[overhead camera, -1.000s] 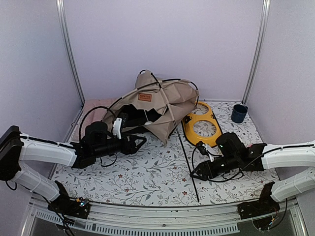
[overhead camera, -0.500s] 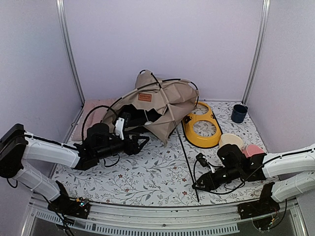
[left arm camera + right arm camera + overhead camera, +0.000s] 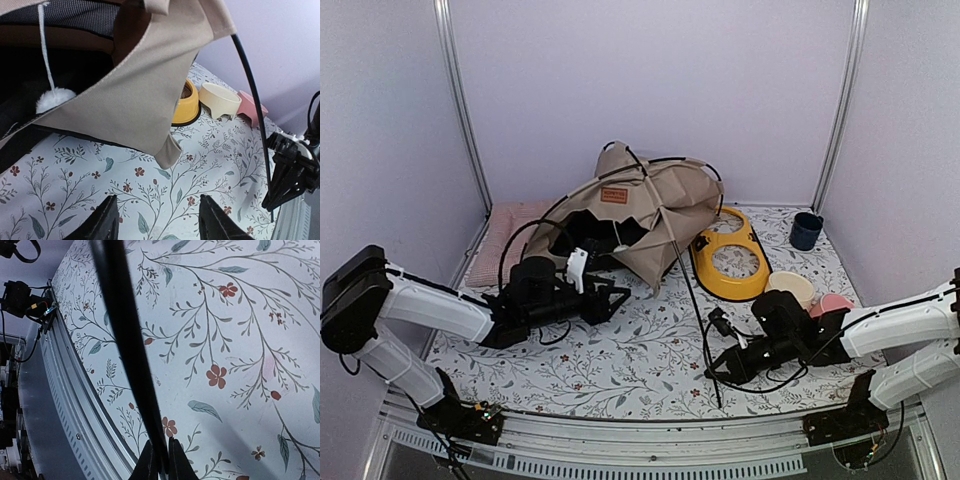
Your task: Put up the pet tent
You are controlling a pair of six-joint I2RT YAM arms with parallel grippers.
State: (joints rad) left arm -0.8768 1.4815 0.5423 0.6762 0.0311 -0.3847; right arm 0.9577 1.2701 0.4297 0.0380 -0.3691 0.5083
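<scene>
Left gripper [image 3: 618, 298], fingers spread with nothing between them, hovers just in front of the slumped tan fabric pet tent [image 3: 655, 205]. A thin black pole [image 3: 692, 300] runs forward from the tent's right side. The right gripper [image 3: 711, 373] is pinched on its far end, well in front of the tent.

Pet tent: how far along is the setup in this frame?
Done: black poles already run through the tan fabric pet tent, though it slumps collapsed at the back. In hand: the right gripper is shut on the free end of one thin black pole; the left gripper hovers open by the tent's front flap, holding nothing. Left: raising the tent into its standing shape.
</scene>
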